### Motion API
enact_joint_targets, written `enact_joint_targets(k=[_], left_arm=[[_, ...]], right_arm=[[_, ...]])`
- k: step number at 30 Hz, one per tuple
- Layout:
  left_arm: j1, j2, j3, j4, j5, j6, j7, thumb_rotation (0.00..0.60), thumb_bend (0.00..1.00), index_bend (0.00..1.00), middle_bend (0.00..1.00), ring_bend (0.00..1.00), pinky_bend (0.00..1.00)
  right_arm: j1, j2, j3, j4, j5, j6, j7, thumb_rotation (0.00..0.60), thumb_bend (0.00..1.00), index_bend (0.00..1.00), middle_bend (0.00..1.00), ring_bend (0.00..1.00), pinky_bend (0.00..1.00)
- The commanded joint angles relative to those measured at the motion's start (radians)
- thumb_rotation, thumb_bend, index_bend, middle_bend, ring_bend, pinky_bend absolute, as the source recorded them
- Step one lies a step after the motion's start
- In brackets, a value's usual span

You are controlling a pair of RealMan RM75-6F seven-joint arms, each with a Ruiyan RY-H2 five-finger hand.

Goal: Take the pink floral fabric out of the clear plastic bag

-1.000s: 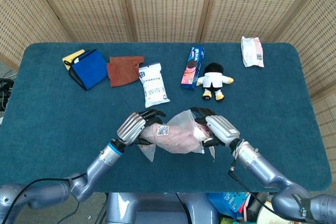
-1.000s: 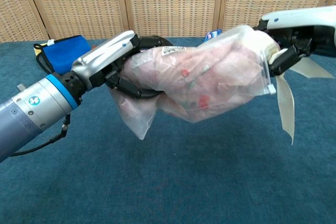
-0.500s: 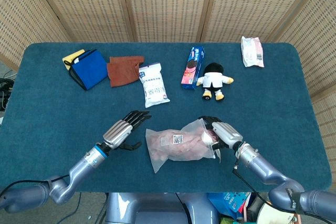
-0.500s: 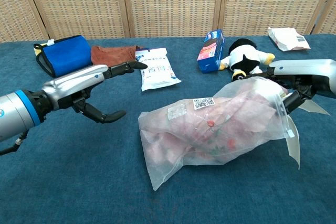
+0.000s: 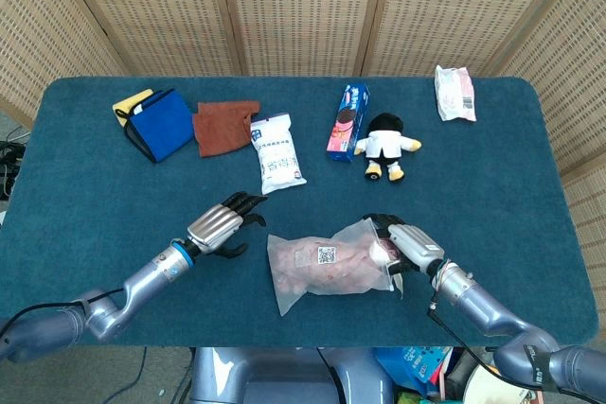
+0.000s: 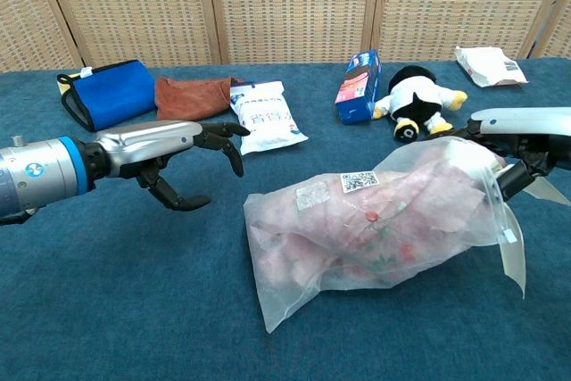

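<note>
The clear plastic bag point(image 5: 327, 267) point(image 6: 375, 220) lies on the blue table with the pink floral fabric point(image 6: 393, 211) inside it, showing through the film. My right hand point(image 5: 405, 243) point(image 6: 522, 136) grips the bag's right end, where the film bunches and a flap hangs down. Left of the bag my left hand point(image 5: 222, 224) point(image 6: 174, 153) hovers open, its fingers spread and curved, clear of the bag by a short gap.
Along the far side sit a blue pouch point(image 5: 159, 125), a brown cloth point(image 5: 223, 126), a white snack packet point(image 5: 279, 151), a cookie box point(image 5: 347, 120), a black-and-white plush doll point(image 5: 386, 144) and a white packet point(image 5: 454, 93). A wicker screen stands behind.
One second ago both hands held the bag in the air. My left hand has let go and drawn off to the left; the bag has come down onto the table, shifting slightly right.
</note>
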State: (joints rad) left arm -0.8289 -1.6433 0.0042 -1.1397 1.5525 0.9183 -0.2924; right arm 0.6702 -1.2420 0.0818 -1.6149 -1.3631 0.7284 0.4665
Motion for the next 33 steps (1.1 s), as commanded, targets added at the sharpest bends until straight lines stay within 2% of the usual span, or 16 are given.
enact_joint_targets(k=[1, 21, 28, 33], left_arm=[[-0.016, -0.057, -0.021, 0.047, -0.01, -0.01, 0.011, 0.6, 0.42, 0.37, 0.0, 0.0, 0.0], [-0.053, -0.161, -0.05, 0.107, -0.053, -0.081, 0.089, 0.6, 0.42, 0.43, 0.0, 0.0, 0.0], [-0.05, -0.171, -0.054, 0.112, -0.059, -0.075, 0.101, 0.6, 0.42, 0.6, 0.0, 0.0, 0.0], [-0.047, -0.171, -0.057, 0.109, -0.064, -0.071, 0.105, 0.6, 0.47, 0.65, 0.0, 0.0, 0.0]], right_arm=[[-0.001, 0.0, -0.001, 0.004, -0.003, 0.0, 0.005, 0.6, 0.78, 0.69, 0.1, 0.0, 0.0], [-0.002, 0.006, -0.009, 0.02, -0.036, 0.0, 0.06, 0.6, 0.78, 0.69, 0.1, 0.0, 0.0], [-0.002, 0.01, -0.012, 0.023, -0.04, 0.002, 0.07, 0.6, 0.78, 0.7, 0.1, 0.0, 0.0], [-0.004, 0.013, -0.015, 0.023, -0.041, 0.003, 0.07, 0.6, 0.78, 0.7, 0.1, 0.0, 0.0]])
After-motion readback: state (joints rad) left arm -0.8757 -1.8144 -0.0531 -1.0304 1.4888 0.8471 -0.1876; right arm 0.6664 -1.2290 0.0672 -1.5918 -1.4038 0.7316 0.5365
